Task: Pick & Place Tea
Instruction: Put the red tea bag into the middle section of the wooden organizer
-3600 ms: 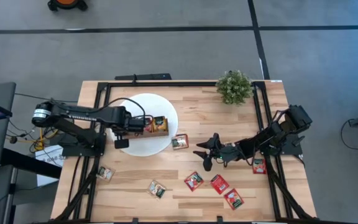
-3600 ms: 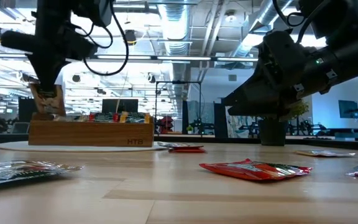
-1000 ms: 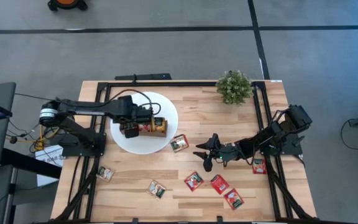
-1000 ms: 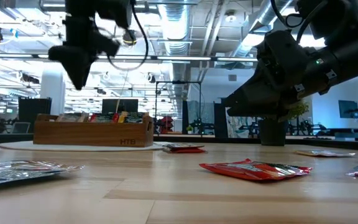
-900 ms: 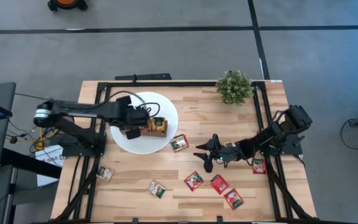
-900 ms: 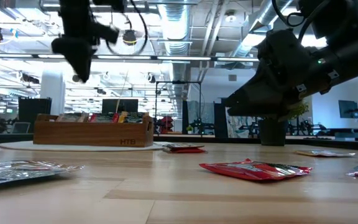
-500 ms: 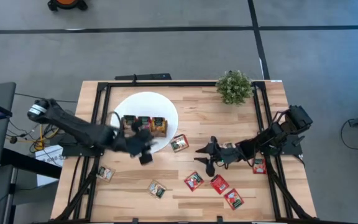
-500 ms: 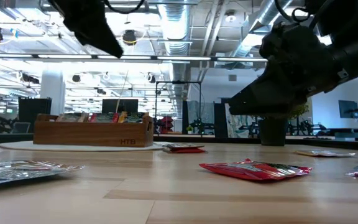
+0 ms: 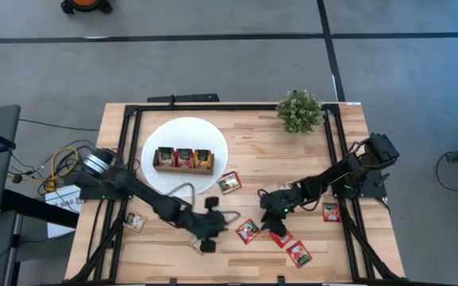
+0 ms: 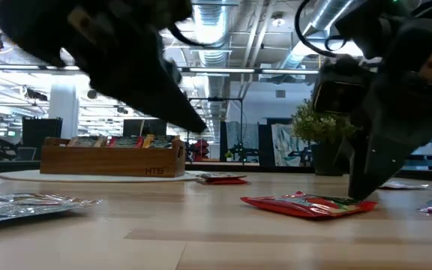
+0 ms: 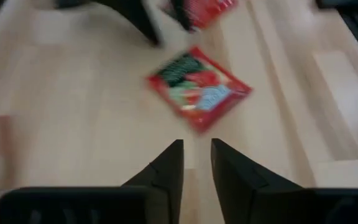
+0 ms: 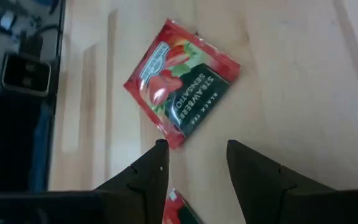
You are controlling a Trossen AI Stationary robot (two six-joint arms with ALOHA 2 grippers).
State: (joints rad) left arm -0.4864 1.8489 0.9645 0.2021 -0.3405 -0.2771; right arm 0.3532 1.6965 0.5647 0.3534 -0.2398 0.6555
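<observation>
Several tea sachets lie flat on the wooden table: red ones point(image 9: 247, 230) point(image 9: 298, 253) point(image 9: 330, 210) and white-and-green ones point(image 9: 229, 183) point(image 9: 135, 221). My left gripper point(image 11: 196, 146) hovers low over the table's near middle point(image 9: 227, 217), slanting down toward a red sachet point(image 11: 197, 87); its fingers are open by a narrow gap with nothing between them. My right gripper point(image 12: 196, 146) is open and tips down beside the same red sachet point(image 12: 182, 90). Another red sachet point(image 10: 306, 204) lies under its fingers. My right gripper's fingertip point(image 10: 357, 193) stands at the right end point(image 10: 366, 204) of the red sachet in the low view, coming from above and slanting down. I cannot tell whether it touches the sachet, which lies flat on the table.
A brown wooden tray point(image 9: 183, 168) holding sachets stands on a white disc point(image 9: 173, 135) at the far left. A small potted plant point(image 9: 298, 111) stands at the far right. Black frame rails point(image 9: 334, 143) run along the table's sides. The two grippers are close together.
My left gripper has swung from above the tray toward the table's near edge and right, coming down and tipping from pointing down to slanting forward at the red sachets. My right gripper has come down and toward the table's near edge, turned and tipped its fingers down toward the red sachets.
</observation>
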